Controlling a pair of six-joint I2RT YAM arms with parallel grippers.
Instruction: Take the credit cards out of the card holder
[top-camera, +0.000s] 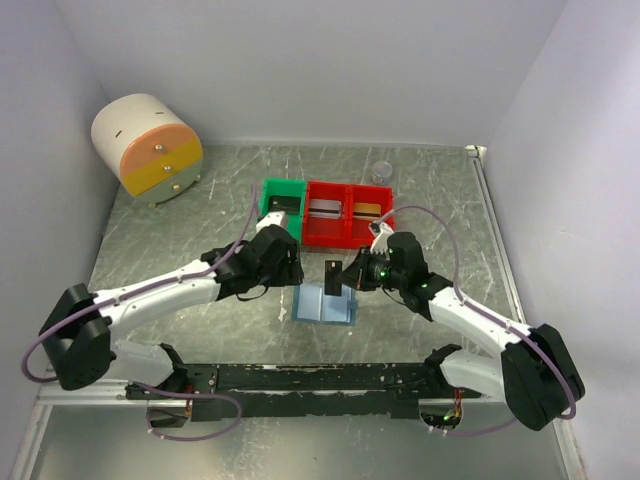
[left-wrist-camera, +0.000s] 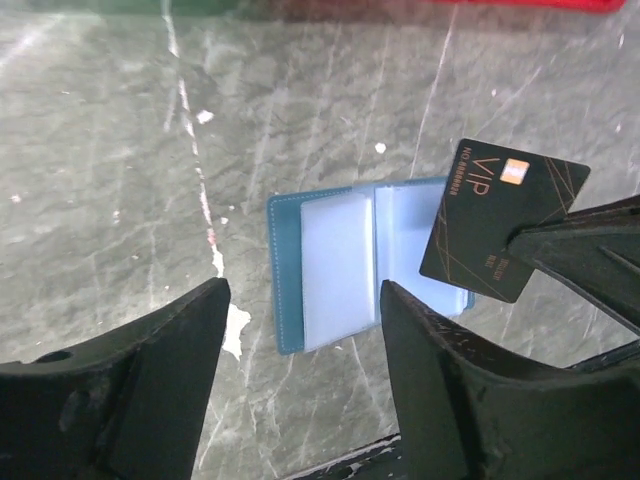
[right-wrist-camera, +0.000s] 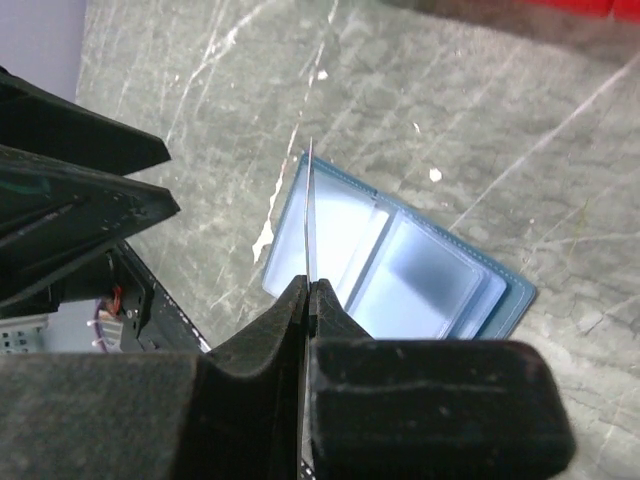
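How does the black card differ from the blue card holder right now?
The black card is pinched in the right hand above the table; the card holder lies open flat on it. The card is dark with gold print; the holder is blue with pale pockets. Both are thin rectangles.

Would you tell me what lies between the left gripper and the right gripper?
The dark card, pinched on edge by the right gripper, sticks out toward the open left gripper, above the card holder; the top view shows it.

At the upper left we see a round cream drawer unit (top-camera: 147, 148); at centre, a green bin (top-camera: 283, 184) touches a red bin (top-camera: 330, 238) on the marbled table (top-camera: 150, 240).
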